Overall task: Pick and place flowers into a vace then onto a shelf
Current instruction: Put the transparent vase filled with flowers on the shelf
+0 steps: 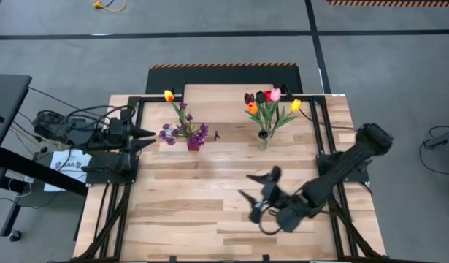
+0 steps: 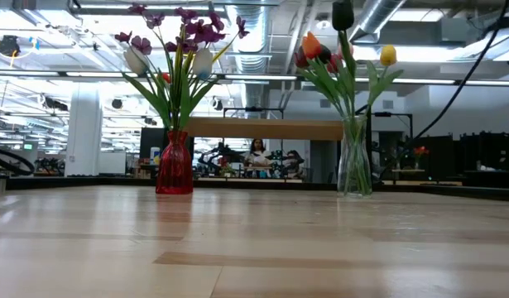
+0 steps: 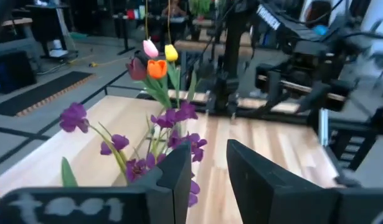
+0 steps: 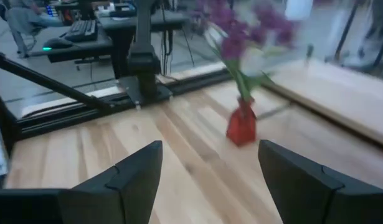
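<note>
Found both bunches of flowers already standing in a red vase and a clear vase at twelve o'clock on the counter, below the shelf. Judged the lift onto the shelf as next: best gripped low on the vase body, kept upright. Saw the right hand spread wide and empty at five o'clock, the left hand parked at nine with fingers near together.

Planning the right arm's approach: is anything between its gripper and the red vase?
Nothing visible. The right gripper, jaws open, faces the red vase across bare tabletop. The glass vase stands off to the side, nearer the shelf.
</note>
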Robot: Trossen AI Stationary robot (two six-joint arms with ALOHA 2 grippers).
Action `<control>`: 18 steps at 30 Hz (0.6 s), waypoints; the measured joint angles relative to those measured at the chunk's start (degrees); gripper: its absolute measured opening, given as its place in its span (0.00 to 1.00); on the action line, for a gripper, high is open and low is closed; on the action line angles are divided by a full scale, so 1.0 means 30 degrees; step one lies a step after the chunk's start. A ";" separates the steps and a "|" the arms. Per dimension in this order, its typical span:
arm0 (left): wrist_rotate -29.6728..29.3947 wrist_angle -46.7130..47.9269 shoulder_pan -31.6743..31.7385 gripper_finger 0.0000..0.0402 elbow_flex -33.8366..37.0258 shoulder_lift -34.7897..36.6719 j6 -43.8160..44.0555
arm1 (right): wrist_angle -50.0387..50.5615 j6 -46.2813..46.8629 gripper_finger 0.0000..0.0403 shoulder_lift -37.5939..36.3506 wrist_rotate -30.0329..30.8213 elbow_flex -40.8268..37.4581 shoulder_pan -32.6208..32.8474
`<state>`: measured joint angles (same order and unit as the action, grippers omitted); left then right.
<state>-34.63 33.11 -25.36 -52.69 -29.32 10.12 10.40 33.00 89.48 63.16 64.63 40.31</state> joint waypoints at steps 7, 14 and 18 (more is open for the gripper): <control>-0.0132 -0.2428 -0.1313 0.22 0.2723 0.2359 -0.0021 | 1.3337 1.3058 0.64 -0.2198 0.0481 -0.0018 0.1773; -0.0191 -0.4417 -0.1764 0.22 0.4535 0.3522 -0.1036 | 1.7105 2.1276 0.64 0.0795 0.0284 -0.1630 0.0901; -0.0436 -0.5360 -0.1779 0.22 0.5153 0.3827 -0.1703 | 1.7130 2.4277 0.64 0.3010 0.0401 -0.2188 -0.0080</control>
<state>-35.94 17.03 -30.70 -37.23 -17.84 5.02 61.79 105.83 98.51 64.36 58.06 40.07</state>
